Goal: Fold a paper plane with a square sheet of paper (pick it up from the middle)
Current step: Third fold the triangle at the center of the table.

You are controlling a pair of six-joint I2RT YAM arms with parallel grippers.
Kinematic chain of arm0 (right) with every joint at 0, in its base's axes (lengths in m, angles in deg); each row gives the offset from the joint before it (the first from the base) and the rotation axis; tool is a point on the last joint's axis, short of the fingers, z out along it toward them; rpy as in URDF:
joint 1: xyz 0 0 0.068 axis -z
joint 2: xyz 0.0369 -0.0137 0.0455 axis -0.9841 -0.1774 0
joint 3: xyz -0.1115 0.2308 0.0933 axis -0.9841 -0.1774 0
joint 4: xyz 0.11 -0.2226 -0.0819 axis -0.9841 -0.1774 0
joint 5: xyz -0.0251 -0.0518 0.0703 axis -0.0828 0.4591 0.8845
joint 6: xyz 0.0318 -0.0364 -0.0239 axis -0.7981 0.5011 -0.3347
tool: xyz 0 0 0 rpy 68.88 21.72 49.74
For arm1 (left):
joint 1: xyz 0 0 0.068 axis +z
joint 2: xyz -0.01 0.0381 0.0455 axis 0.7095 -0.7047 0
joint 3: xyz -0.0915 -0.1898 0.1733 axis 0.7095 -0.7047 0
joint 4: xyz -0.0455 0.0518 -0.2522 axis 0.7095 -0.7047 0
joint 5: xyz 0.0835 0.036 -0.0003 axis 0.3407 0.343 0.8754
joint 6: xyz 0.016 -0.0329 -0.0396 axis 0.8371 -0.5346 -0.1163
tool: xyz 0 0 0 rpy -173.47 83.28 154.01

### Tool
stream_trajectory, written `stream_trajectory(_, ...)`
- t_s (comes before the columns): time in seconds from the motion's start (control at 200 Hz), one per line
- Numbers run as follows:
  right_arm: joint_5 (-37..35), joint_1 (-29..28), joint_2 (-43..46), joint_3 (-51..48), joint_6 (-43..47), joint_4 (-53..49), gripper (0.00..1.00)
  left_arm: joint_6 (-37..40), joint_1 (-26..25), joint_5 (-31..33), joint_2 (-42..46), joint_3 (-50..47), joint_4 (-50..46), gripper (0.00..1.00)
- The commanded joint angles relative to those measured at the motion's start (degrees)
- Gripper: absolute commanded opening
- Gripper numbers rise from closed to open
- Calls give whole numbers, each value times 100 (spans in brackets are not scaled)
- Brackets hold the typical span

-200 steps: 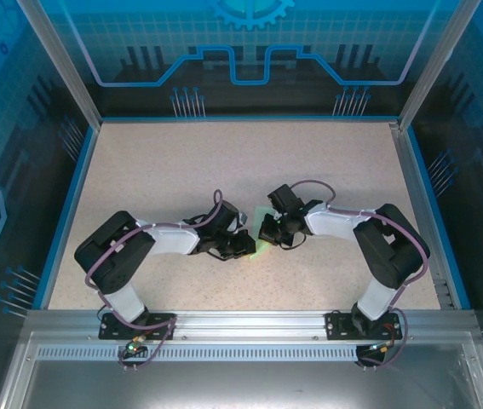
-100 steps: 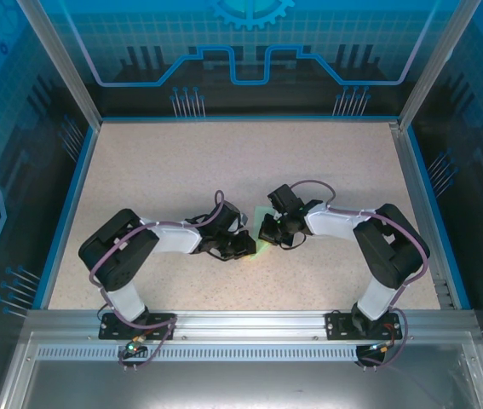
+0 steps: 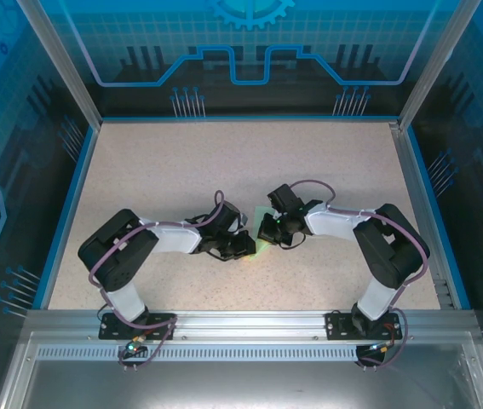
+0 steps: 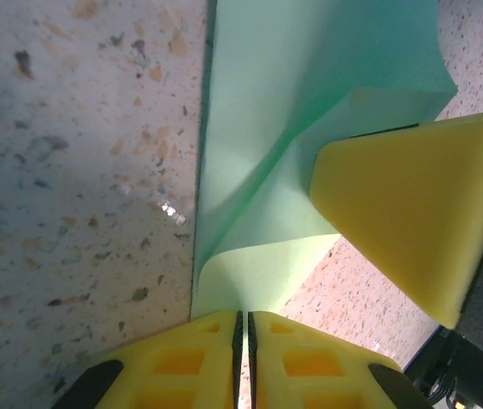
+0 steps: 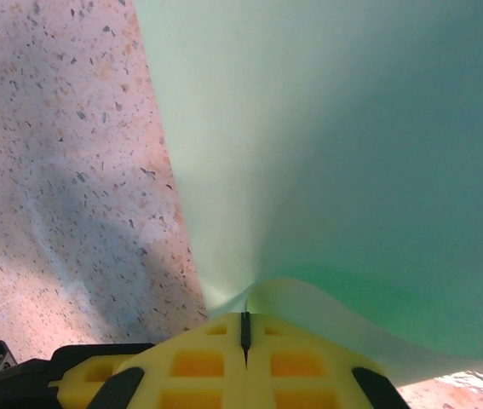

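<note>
Square sheet of paper (image 4: pixel 309 68) being pinched by the right gripper near the table's middle.
Speckled table (image 3: pixel 181 162) is lying under the two arms, which are meeting near its centre; the left gripper (image 4: pixel 243 328) is slightly open by the pale green sheet and the right gripper is clamping it between closed fingers, and it is buckling upward between them.

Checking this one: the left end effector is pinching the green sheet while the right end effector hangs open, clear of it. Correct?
Not quite. The right end effector is not open: the right wrist view shows its yellow fingers closed together with the green sheet pinched in the seam. The left end effector does not pinch the sheet; its fingers are slightly apart.
</note>
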State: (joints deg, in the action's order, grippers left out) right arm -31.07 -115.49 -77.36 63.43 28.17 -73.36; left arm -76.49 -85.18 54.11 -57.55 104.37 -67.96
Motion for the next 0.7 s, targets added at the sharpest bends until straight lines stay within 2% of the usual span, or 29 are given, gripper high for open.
stream_trajectory(0.0,38,-58,-103,52,79,3,2,212,-53,177,347,68,-371,16)
stream_trajectory(0.695,-95,-58,-231,79,131,-61,2,30,-61,577,512,-28,-195,17)
